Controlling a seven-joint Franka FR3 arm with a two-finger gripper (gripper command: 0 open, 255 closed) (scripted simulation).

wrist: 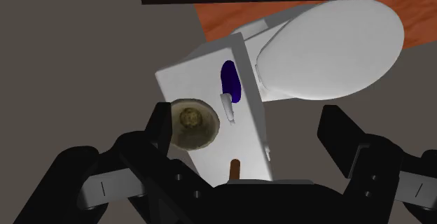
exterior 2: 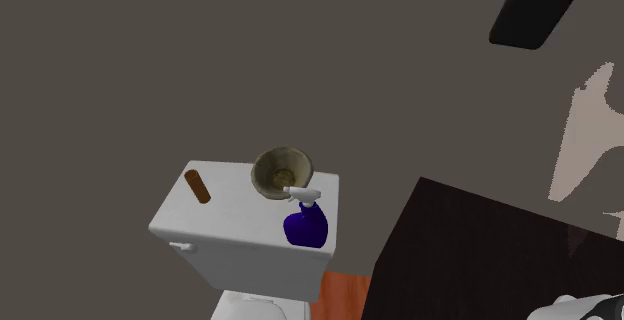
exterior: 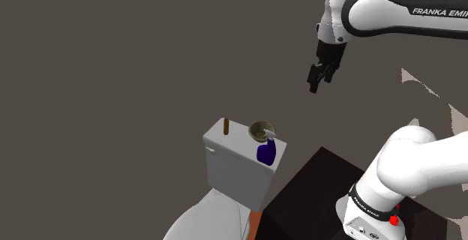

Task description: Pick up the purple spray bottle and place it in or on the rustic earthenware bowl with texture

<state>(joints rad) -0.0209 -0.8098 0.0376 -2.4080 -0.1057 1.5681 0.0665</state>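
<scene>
The step in hand is the approach: nothing is grasped and the arm hangs high above the goods. The mostly black two-finger pincer [exterior: 318, 77] is in open air, well apart from everything, and in the wrist view its 2 fingers [wrist: 160, 128] stand wide apart with nothing between them but distant scenery.

The things rest on the flat lid of a white toilet tank [exterior: 232, 167], not on any bench. The purple spray bottle with a white trigger head [exterior: 266, 152] sits near the lid's edge closest to the dark box stand [exterior: 315, 193]. In the shoulder view it lies at about 5 o'clock from the rough, tan-grey earthenware bowl [exterior: 261, 131], just beside it, and the pincer is at about 1 o'clock from the bottle. The second exterior view agrees: the bottle [exterior 2: 305, 226] is at 5 o'clock of the bowl [exterior 2: 282, 171], its white head towards the bowl's rim; whether they touch I cannot tell. A small brown cylinder [exterior 2: 197, 186] lies on the lid at about 9 o'clock of the bowl, well apart from both.

The next move, as I judge it, calls for lowering the pincer towards the bottle [wrist: 230, 81] and lining the fingers across its purple body, not its head. The bowl [wrist: 194, 122] is so close that the descent must keep a finger from knocking it, and the bottle's place near the lid's edge leaves little margin for a nudge.
</scene>
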